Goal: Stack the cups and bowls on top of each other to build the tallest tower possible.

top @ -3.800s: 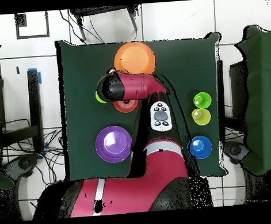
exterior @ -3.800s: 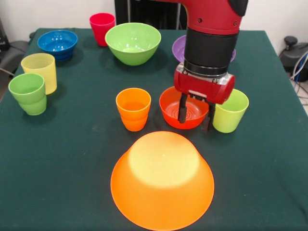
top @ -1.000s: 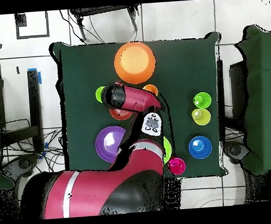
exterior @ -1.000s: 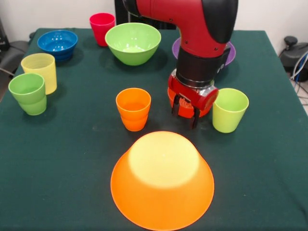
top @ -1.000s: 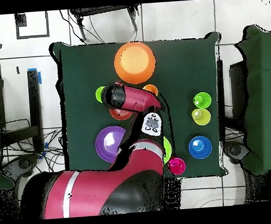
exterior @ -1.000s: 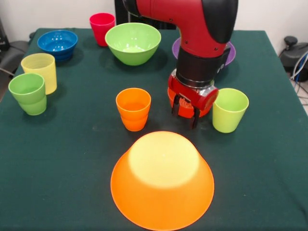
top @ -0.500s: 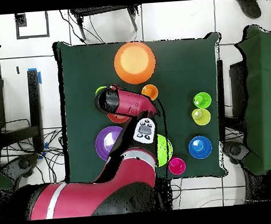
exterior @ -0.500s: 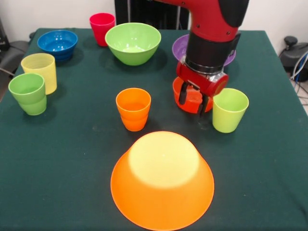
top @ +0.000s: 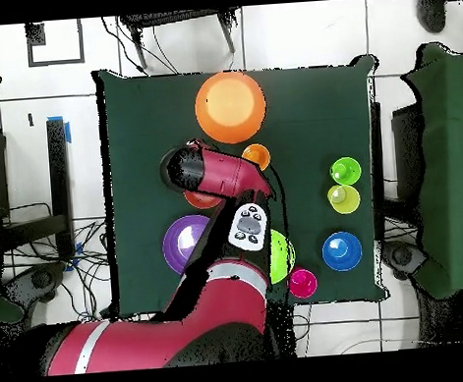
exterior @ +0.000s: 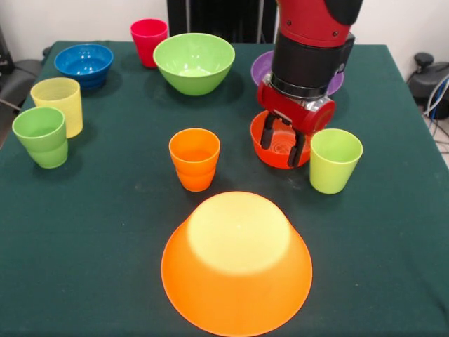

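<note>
My gripper (exterior: 283, 142) is open, its fingers just above the small red-orange bowl (exterior: 275, 156), which stands upright on the table. The lime green cup (exterior: 335, 160) stands just right of that bowl and the orange cup (exterior: 194, 159) to its left. The very large orange bowl (exterior: 236, 263) lies upside down at the near edge. The purple bowl (exterior: 260, 70) is half hidden behind my arm. The green bowl (exterior: 194, 63), red cup (exterior: 149, 41) and blue bowl (exterior: 84, 63) stand along the far side. The pale yellow cup (exterior: 58, 104) and green cup (exterior: 41, 135) stand at the left.
The table has a dark green cloth (exterior: 98, 232). In the overhead view my arm (top: 215, 175) covers the red-orange bowl and the lime green cup. Chairs and cables stand around the table.
My gripper has risen a little and shifted slightly toward the near side; more of the red-orange bowl's inside shows. The bowl and cups have not moved.
</note>
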Available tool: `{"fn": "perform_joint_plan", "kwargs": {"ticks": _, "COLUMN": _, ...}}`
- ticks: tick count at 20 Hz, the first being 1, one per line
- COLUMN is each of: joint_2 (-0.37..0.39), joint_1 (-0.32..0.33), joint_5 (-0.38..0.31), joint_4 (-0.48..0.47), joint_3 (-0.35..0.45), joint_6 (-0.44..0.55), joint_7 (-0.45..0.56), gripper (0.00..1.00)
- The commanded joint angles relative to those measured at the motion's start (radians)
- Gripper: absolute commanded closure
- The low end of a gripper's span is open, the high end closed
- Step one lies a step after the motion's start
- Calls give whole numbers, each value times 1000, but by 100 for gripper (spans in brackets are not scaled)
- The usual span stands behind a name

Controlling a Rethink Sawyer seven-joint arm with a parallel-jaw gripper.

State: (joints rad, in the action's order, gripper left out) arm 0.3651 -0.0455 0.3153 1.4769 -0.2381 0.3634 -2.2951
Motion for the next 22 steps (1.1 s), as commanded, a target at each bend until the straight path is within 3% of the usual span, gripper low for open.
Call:
{"fn": "perform_joint_plan", "kwargs": {"ticks": 1, "joint_2": -33, "joint_1": -3, "joint_5": 21, "joint_4": 30, "joint_3": 54, "joint_6": 13, "joint_7": -160, "gripper": 0}}
{"fn": "perform_joint_plan", "kwargs": {"ticks": 10, "joint_2": -28, "joint_1": -9, "joint_5": 38, "joint_4": 67, "joint_3": 51, "joint_6": 0, "joint_7": -189, "gripper": 0}}
{"fn": "perform_joint_plan", "kwargs": {"ticks": 22, "joint_2": -37, "joint_1": -41, "joint_5": 126, "joint_4": 105, "joint_3": 37, "joint_6": 0, "joint_7": -253, "gripper": 0}}
